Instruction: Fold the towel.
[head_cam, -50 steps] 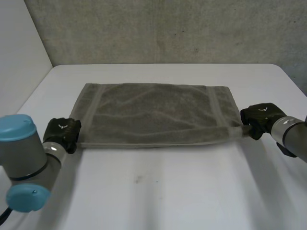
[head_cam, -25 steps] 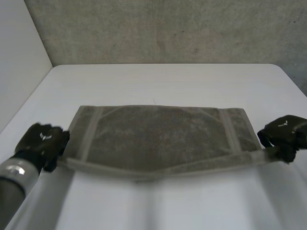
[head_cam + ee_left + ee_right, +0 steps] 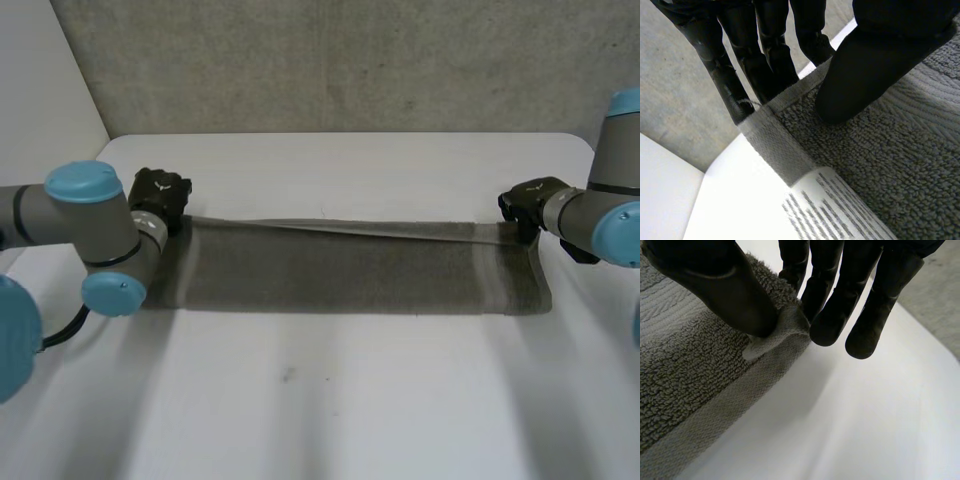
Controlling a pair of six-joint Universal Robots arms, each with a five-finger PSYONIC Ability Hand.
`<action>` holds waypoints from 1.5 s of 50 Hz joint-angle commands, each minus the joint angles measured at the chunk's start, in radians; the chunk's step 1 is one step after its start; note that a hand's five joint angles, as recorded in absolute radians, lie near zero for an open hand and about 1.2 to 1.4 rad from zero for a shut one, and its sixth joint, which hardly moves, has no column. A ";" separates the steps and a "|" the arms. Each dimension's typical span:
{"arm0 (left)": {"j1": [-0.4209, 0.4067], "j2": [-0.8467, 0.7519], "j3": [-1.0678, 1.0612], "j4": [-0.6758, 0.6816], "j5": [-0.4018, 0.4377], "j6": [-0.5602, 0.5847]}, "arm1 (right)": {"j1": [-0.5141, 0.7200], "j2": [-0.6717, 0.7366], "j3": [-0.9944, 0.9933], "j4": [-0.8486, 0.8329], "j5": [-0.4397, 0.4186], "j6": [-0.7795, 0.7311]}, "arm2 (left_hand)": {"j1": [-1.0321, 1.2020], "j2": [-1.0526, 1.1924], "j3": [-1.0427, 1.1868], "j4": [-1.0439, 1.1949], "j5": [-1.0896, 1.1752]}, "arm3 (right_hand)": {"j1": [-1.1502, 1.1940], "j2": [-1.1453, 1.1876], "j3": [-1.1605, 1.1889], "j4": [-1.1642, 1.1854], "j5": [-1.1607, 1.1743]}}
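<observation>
A grey towel [image 3: 350, 270] stretches across the middle of the white table [image 3: 330, 400], its raised long edge pulled taut between my two hands. My left hand [image 3: 160, 195] pinches the left corner. In the left wrist view the thumb [image 3: 865, 75] presses the towel's hem [image 3: 775, 145] against the fingers [image 3: 765, 55]. My right hand [image 3: 525, 205] pinches the right corner. In the right wrist view its thumb [image 3: 725, 285] and fingers [image 3: 830, 305] squeeze the bunched corner of the towel [image 3: 685, 375]. The rest of the cloth slopes down to the table toward the near side.
A rough grey wall [image 3: 350, 60] rises behind the table's far edge, and a white panel [image 3: 40, 110] stands at the left. Bare tabletop lies in front of the towel and behind it.
Both hands have carried the towel's near corners away toward the far side. The towel, flat a second ago, now shows as a narrow band with its held edge on the far side.
</observation>
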 commanded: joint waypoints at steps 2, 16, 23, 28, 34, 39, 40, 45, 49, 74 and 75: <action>-0.027 -0.092 0.143 0.000 0.004 -0.007 | 0.026 0.106 -0.178 -0.048 0.051 0.008 | -0.972 -0.981 -0.980 -0.981 -0.972 | -1.151 -1.137 -1.169 -1.164 -1.165; -0.050 0.099 -0.006 -0.009 -0.034 -0.125 | 0.054 -0.113 -0.137 -0.144 0.077 0.161 | -1.035 -1.044 -1.043 -1.044 -1.035 | -1.151 -1.137 -1.169 -1.164 -1.165; -0.047 0.399 -0.395 0.005 -0.039 -0.182 | 0.043 -0.341 0.170 -0.070 0.043 0.146 | -1.035 -1.044 -1.043 -1.044 -1.035 | -1.151 -1.137 -1.169 -1.164 -1.165; -0.044 0.541 -0.608 0.054 -0.039 -0.183 | 0.030 -0.503 0.533 -0.104 -0.031 0.062 | -1.035 -1.044 -1.043 -1.044 -1.035 | -1.151 -1.137 -1.169 -1.164 -1.165; -0.044 0.640 -0.799 0.161 -0.039 -0.196 | 0.010 -0.636 0.965 -0.379 -0.087 0.025 | -1.035 -1.044 -1.043 -1.044 -1.035 | -1.117 -1.104 -1.135 -1.131 -1.131; -0.046 0.652 -0.856 0.206 -0.039 -0.234 | -0.006 -0.637 1.162 -0.640 -0.094 0.023 | -1.035 -1.044 -1.043 -1.044 -1.035 | -1.012 -0.999 -1.030 -1.026 -1.026; -0.046 0.652 -0.856 0.206 -0.039 -0.234 | -0.006 -0.637 1.162 -0.641 -0.094 0.023 | -1.035 -1.044 -1.043 -1.044 -1.035 | -1.011 -0.998 -1.029 -1.025 -1.025; -0.044 0.652 -0.865 0.207 -0.039 -0.280 | -0.007 -0.571 1.219 -0.768 -0.095 -0.001 | -1.035 -1.044 -1.043 -1.044 -1.035 | -0.932 -0.919 -0.950 -0.946 -0.946; -0.044 0.654 -0.866 0.209 -0.039 -0.283 | -0.036 -0.513 1.219 -0.792 -0.086 -0.071 | -1.035 -1.044 -1.043 -1.044 -1.035 | -0.885 -0.872 -0.904 -0.899 -0.899; -0.043 0.675 -0.891 0.215 -0.037 -0.283 | -0.308 -0.500 1.046 -0.797 -0.020 -0.245 | -1.035 -1.044 -1.043 -1.044 -1.035 | 0.071 0.084 0.053 0.057 0.057; -0.040 0.678 -0.890 0.215 -0.037 -0.283 | -0.308 -0.500 1.046 -0.797 -0.020 -0.245 | -1.035 -1.044 -1.043 -1.044 -1.035 | 0.071 0.084 0.053 0.057 0.057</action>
